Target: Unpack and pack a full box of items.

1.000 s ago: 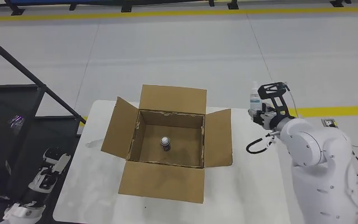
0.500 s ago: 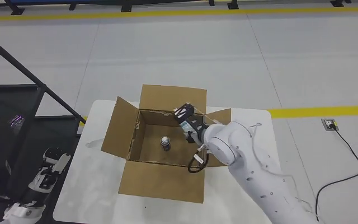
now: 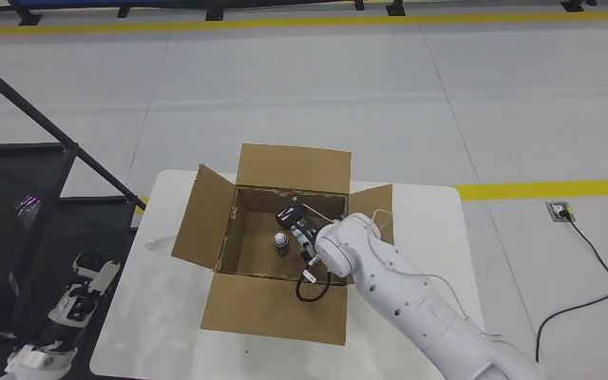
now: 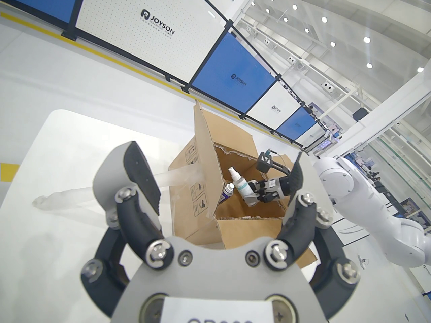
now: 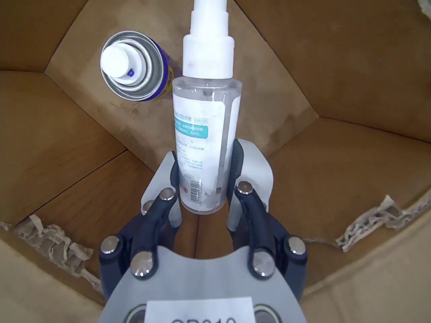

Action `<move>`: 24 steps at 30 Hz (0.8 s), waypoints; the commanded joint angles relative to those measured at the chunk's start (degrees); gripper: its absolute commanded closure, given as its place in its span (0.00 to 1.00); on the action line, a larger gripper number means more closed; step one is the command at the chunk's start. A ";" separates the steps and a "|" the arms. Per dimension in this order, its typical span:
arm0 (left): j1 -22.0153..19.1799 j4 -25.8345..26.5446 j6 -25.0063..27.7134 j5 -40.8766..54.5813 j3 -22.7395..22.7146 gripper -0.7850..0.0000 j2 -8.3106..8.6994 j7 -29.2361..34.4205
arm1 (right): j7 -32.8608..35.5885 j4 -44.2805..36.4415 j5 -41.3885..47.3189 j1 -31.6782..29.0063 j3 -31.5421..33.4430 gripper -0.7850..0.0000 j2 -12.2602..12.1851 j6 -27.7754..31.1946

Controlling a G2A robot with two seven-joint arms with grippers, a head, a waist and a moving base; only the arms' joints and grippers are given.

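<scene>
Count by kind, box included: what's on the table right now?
Cardboard box: 1
Aerosol can: 1, on the box floor
Clear pump bottle: 1, held in the right gripper inside the box
Total: 3

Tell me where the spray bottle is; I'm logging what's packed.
The right wrist view shows the spray bottle held in the right gripper inside the cardboard box, beside the upright aerosol can.

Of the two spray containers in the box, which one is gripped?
The clear bottle with the white pump top, clamped by the right gripper. The blue-sided aerosol can stands free on the box floor.
</scene>
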State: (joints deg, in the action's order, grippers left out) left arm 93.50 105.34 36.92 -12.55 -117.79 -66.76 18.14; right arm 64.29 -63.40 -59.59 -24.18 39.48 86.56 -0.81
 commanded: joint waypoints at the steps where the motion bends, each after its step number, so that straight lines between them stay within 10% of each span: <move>1: 0.00 0.00 0.00 0.00 0.00 0.00 0.00 0.00 | -0.41 1.30 0.33 0.64 -0.34 0.35 0.49 -0.04; 7: 0.00 0.00 0.00 0.00 0.00 0.00 0.00 0.00 | -1.05 2.13 0.45 1.99 -0.08 0.08 1.36 -0.48; 24: -2.96 1.54 -5.92 -17.76 6.52 0.00 -0.39 -7.85 | -2.84 -33.94 9.02 -13.32 20.80 0.00 -3.82 3.98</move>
State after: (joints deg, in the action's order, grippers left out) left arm 91.05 106.97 31.23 -29.29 -111.98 -67.16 10.41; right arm 61.63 -95.53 -51.76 -36.41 59.09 82.92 2.93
